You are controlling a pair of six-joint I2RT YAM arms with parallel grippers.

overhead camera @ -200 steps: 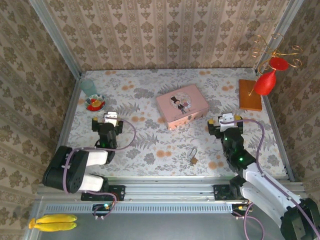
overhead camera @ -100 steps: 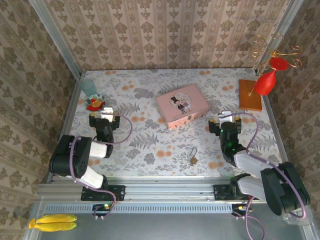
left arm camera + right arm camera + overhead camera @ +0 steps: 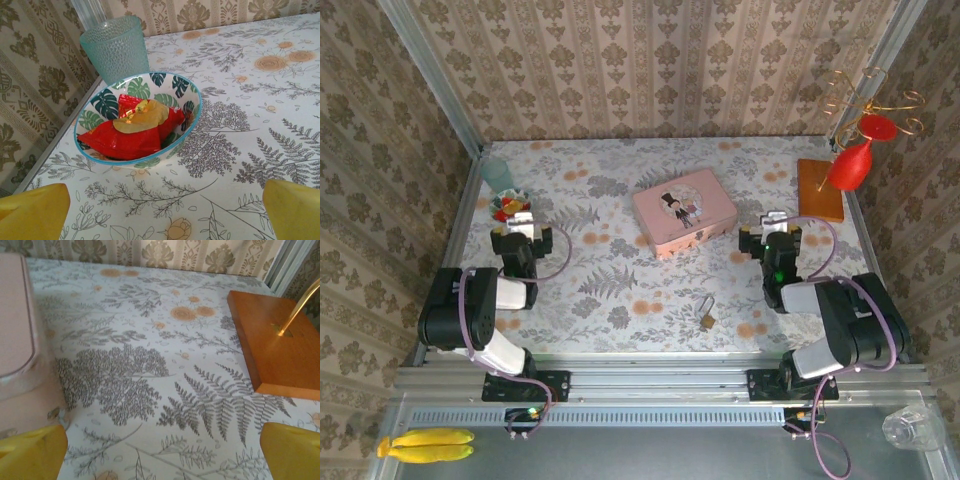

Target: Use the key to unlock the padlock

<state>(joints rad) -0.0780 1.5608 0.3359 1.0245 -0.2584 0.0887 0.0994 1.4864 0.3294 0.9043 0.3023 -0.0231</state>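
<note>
The padlock (image 3: 705, 320) is a tiny brass body with a thin silver shackle. It lies on the floral tablecloth near the front edge, between the two arms. I cannot make out the key. My left gripper (image 3: 522, 226) (image 3: 165, 215) sits low at the left, far from the padlock, open, with its yellow fingertips (image 3: 35, 212) wide apart over bare cloth. My right gripper (image 3: 776, 228) (image 3: 162, 452) sits low at the right, beyond the padlock, also open with nothing between its fingertips (image 3: 292, 450).
A pink tin (image 3: 684, 212) (image 3: 15, 315) lies mid-table. A leaf-patterned bowl (image 3: 510, 207) (image 3: 192, 117) with red wrappers and a teal cup (image 3: 497, 174) (image 3: 116, 47) stand far left. A wooden stand base (image 3: 820, 190) (image 3: 272, 340) with a gold wire hanger is far right.
The right gripper has come down. The left gripper slid back and left toward the bowl, and the right gripper moved slightly toward the far side. Both stayed open; the padlock has not moved.
</note>
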